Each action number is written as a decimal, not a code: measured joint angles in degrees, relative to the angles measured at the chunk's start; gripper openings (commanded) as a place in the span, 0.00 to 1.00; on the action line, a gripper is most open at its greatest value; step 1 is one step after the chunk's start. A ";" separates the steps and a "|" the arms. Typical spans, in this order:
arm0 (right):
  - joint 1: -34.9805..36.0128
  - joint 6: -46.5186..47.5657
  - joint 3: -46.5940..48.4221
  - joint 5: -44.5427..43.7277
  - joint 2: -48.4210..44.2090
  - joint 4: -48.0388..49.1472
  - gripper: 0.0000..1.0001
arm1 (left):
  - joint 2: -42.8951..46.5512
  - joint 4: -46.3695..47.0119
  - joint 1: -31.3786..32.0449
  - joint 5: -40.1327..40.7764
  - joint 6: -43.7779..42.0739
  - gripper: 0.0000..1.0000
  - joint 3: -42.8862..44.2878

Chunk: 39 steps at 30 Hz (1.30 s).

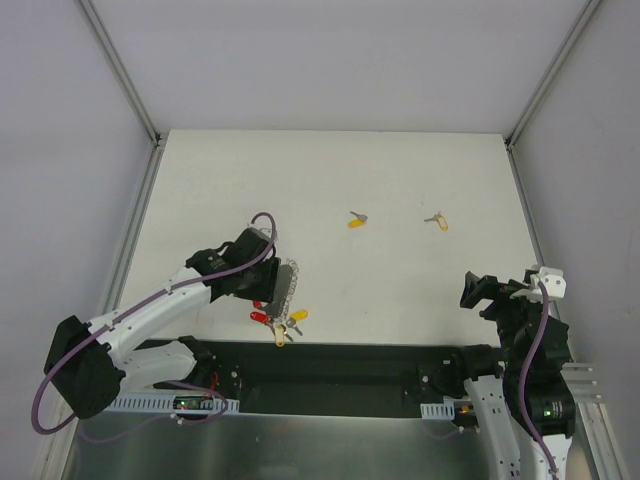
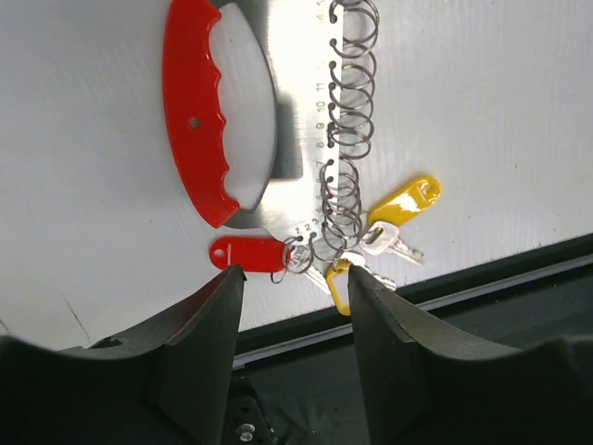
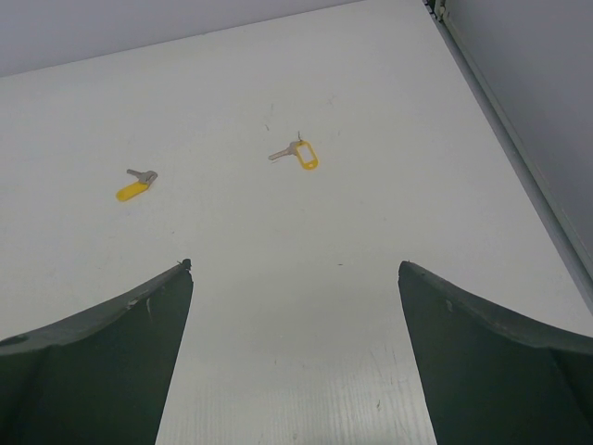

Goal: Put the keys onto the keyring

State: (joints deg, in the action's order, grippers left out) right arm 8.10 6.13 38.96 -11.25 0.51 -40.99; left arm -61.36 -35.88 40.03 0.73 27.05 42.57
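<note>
Keyring: the keyring point(image 2: 289, 139) lies flat on the table point(image 1: 400, 170) at its near edge, with its red loop point(image 2: 195, 111) on one side and a row of wire rings point(image 2: 352, 120) along a numbered metal plate point(image 2: 295, 102).
Hung on it: two yellow-headed hung keys point(image 2: 400, 206) sit at the near end of the ring row, with a red-headed one point(image 2: 246, 252) just beside them.
Left gripper: the left gripper point(image 2: 296, 271) hovers directly over that near end of the keyring. Its jaws are partly spread and pinch nothing.
Loose keys: the nearer loose key point(image 1: 357, 220) and the farther loose key point(image 1: 437, 220) lie well apart from the keyring, farther up the table and toward the right arm's side.
Right gripper: the right gripper point(image 3: 295, 265) is far from the keyring and faces the two loose keys. Its jaws are spread wide and empty.
Step in hand: likely the gap between two threadings. Three keys are on and two are not yet picked up.
Next move: fetch one loose key, probably with the right arm. It will need a fine pinch on the yellow head, then lining the key's hole up with a free ring while the other arm steadies the keyring.
Containers: none shows. Only the ring row holds anything, namely the three keys and their tags.
</note>
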 measured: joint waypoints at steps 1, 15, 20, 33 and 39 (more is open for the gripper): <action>0.00 0.00 0.00 0.00 0.00 0.00 0.96 | -0.61 -0.02 0.00 0.74 0.20 0.49 0.39; 0.00 0.13 0.00 0.20 0.00 0.00 0.96 | -18.03 7.61 0.00 2.25 0.04 0.49 4.57; 0.00 0.13 0.00 0.20 0.00 0.00 0.96 | -23.54 9.57 0.02 -0.46 -0.20 0.35 4.66; 0.00 0.22 0.00 1.62 1.01 0.00 0.96 | -34.88 14.60 0.15 -3.39 -0.17 0.31 14.27; 0.02 0.50 0.04 7.96 4.20 0.00 0.96 | -34.32 17.05 0.44 -3.04 0.02 0.52 16.37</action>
State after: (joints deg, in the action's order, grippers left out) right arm 8.12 6.63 39.00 -3.29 4.71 -40.99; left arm -95.68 -18.83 40.47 -2.31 27.07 58.94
